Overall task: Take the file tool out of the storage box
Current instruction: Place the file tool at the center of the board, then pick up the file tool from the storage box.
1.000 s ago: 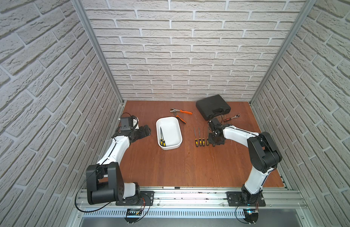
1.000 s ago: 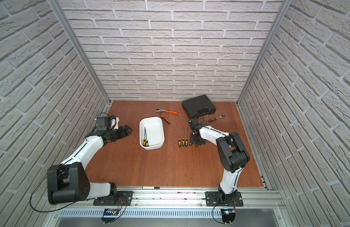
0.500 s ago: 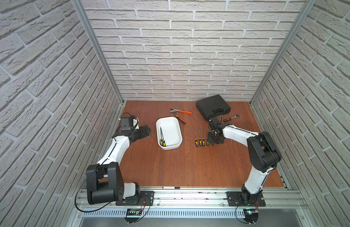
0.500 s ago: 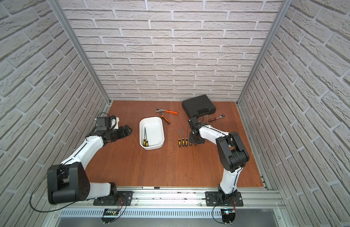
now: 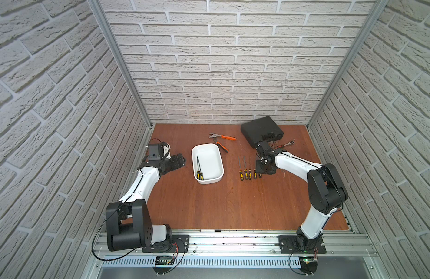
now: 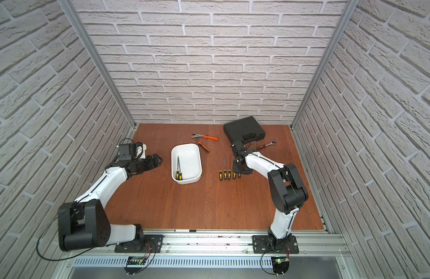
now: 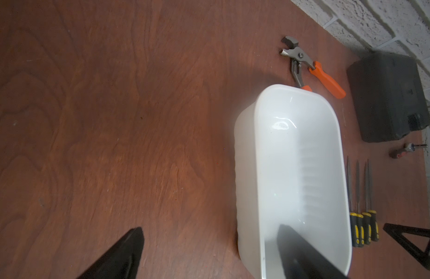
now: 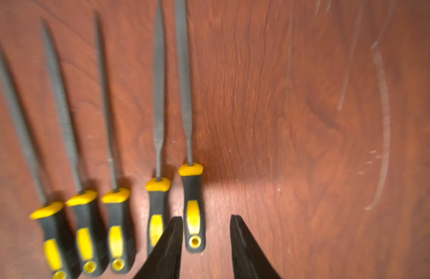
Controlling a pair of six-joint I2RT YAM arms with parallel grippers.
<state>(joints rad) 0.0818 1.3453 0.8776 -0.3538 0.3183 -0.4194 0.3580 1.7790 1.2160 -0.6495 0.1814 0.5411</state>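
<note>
The white storage box [image 5: 207, 147] [image 6: 186, 147] [image 7: 243, 149] stands left of the table's middle. Two file tools with yellow-black handles [image 5: 198, 168] [image 6: 178, 167] lie inside it along its left wall. Several more files [image 5: 244, 169] [image 8: 83, 217] lie in a row on the wood to its right. My right gripper [image 5: 259, 172] [image 8: 206, 223] is open low over the row's right end. The end file's handle [image 8: 193, 217] lies on the table between its fingers [image 8: 170, 241]. My left gripper [image 5: 179, 161] [image 7: 211, 239] is open just left of the box, holding nothing.
A black case [image 5: 261, 130] sits at the back right, with a ratchet [image 5: 285, 143] in front of it. Orange-handled pliers [image 5: 222, 138] [image 7: 325, 77] lie behind the box. Brick walls close in the left, back and right sides of the table.
My right gripper has opened and let go of the file at the right end of the row, which now lies on the table. The left arm has not moved.
</note>
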